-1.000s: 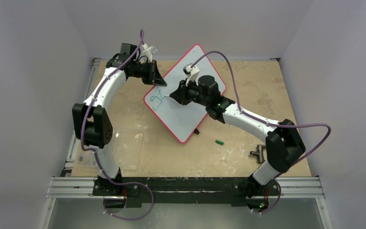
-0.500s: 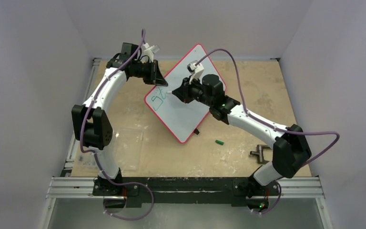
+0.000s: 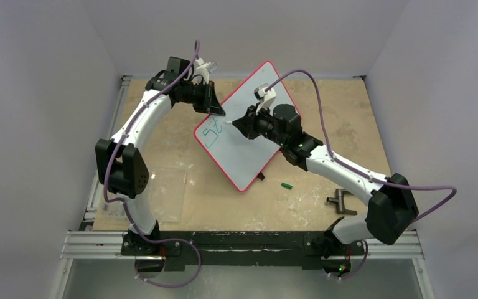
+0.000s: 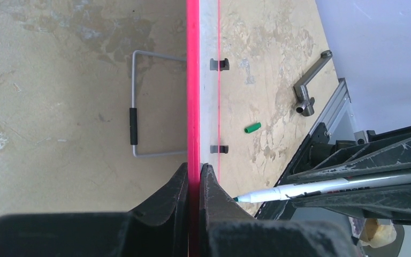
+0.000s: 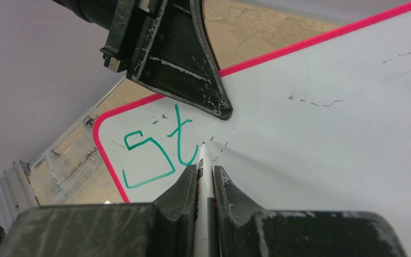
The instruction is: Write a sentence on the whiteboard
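Right wrist view: the green letters (image 5: 158, 152) "St" sit near the whiteboard's (image 5: 326, 134) rounded corner. The right jaws clamp a marker (image 5: 204, 160), its tip just beside the "t". The left jaws pinch the board's red rim, and the board is tilted over the worktop's (image 3: 180, 143) far middle.

The whiteboard (image 4: 193, 80) shows edge-on, its red rim pinched between the jaws of the left gripper (image 4: 193, 174). From its left side a wire stand (image 4: 133, 126) sticks out. On its right, the right gripper (image 4: 305, 188) clasps a marker (image 4: 332, 185), the tip just beside the board. Farther off on the surface lie a green cap (image 4: 252, 127) and a metal handle (image 4: 310, 85).
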Controlling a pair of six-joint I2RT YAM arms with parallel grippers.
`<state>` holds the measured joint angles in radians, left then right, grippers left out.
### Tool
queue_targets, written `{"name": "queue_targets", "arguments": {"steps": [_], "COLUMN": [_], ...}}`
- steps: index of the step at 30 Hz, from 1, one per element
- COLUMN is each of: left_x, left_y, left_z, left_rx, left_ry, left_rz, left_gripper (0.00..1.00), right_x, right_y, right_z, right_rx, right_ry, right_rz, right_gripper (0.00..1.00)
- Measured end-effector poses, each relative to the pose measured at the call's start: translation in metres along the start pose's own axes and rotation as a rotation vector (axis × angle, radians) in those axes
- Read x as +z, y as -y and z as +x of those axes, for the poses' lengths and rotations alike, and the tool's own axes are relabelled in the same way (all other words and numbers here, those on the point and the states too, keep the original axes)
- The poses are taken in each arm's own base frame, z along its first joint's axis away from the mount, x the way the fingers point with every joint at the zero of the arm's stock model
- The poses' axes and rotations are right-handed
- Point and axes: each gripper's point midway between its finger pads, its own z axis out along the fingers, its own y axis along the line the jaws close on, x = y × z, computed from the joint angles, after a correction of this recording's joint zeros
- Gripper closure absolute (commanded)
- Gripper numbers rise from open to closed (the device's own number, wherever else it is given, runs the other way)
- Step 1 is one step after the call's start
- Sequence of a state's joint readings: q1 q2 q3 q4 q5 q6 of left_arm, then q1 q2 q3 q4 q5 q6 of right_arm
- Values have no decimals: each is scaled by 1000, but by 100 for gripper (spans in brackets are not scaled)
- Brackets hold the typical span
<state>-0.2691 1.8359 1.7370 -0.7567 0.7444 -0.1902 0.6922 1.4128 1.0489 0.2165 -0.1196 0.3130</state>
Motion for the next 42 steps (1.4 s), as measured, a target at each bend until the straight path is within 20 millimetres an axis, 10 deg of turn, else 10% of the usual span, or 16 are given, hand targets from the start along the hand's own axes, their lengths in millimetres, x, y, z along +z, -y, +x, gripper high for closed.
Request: {"name": "queue_targets", "arguments": {"steps": [24, 42], "left_x": [-3, -3], "left_y": [6, 5], "left_z": [4, 4], "left_rx": [18, 17], "left_ry": [0, 0], "left_rz": [-28, -32], "left_gripper": [100, 100], "right_x": [-13, -4], "right_y": [29, 6], "right_z": [2, -3], "right_rx": [-13, -48], "right_ry": [47, 92], "right_rz": [34, -129], "right_gripper": [100, 100]}}
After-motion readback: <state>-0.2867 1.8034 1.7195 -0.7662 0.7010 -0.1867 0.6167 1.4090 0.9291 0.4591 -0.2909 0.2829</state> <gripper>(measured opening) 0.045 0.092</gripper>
